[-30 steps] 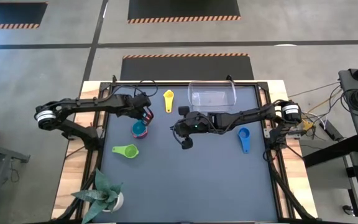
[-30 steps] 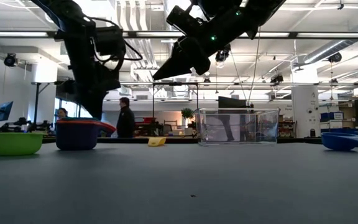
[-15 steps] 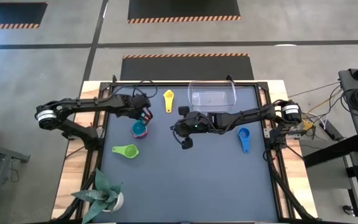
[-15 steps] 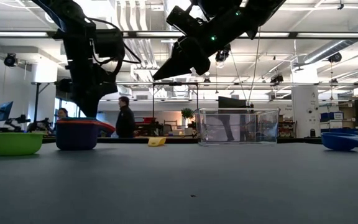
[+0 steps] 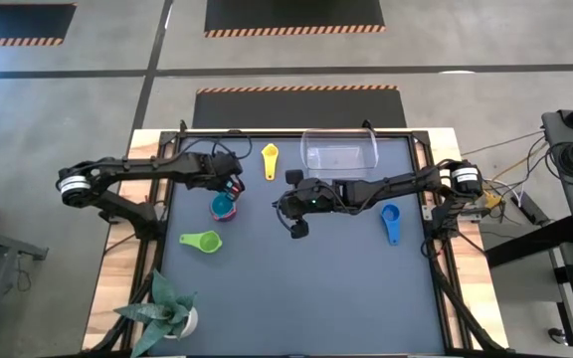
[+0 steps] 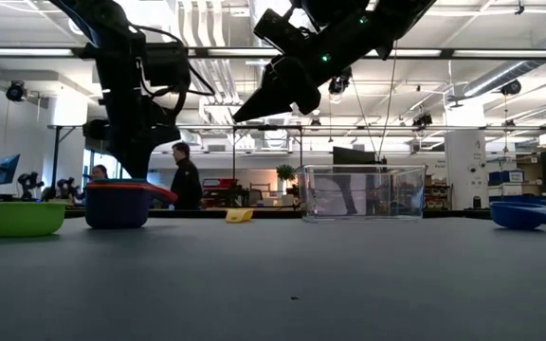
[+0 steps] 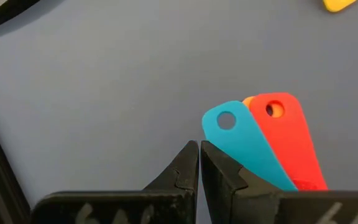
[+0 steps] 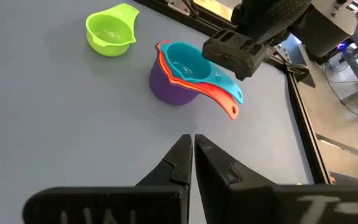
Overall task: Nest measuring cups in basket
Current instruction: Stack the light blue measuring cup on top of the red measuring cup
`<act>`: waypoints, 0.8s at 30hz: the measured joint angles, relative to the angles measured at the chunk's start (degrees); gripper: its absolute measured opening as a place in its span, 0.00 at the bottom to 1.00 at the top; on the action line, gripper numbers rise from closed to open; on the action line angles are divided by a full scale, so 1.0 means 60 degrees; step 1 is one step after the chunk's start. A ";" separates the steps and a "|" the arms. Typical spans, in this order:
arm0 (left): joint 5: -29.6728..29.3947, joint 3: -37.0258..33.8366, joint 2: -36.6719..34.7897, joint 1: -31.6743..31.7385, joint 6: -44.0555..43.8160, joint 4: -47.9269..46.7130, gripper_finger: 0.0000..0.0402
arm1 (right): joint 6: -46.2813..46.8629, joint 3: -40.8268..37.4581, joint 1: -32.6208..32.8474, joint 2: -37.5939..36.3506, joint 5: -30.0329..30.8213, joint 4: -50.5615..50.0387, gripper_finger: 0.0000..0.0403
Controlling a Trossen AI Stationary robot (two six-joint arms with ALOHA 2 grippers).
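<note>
Dark left pincer (image 5: 235,185) above nested cups (image 5: 223,206)

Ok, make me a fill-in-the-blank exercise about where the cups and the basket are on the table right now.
1. The clear basket holds ____ cups.
2. The nested stack has a purple cup at the bottom, then orange, red, and a ____ cup innermost.
3. The cup lying alone nearest the potted plant is ____.
4. The left pincer, above the stack's handles, is ____.

Missing words: no; cyan; green; shut
</note>
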 joint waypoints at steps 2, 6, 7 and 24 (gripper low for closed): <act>0.0003 0.0000 0.0000 -0.0056 -0.0057 0.0002 0.00 | -0.0004 0.0000 0.0000 0.0000 0.0000 0.0000 0.02; -0.0029 -0.0015 0.0000 -0.0051 -0.0244 -0.0174 0.00 | 0.0007 0.0000 0.0000 0.0000 0.0000 -0.0004 0.02; -0.0034 -0.0015 0.0000 -0.0050 -0.0245 -0.0167 0.00 | 0.0007 0.0000 0.0000 0.0000 0.0000 0.0000 0.02; -0.0037 -0.0288 0.0004 -0.0089 -0.0446 -0.0085 0.00 | 0.0018 0.0000 0.0000 0.0000 -0.0001 -0.0004 0.02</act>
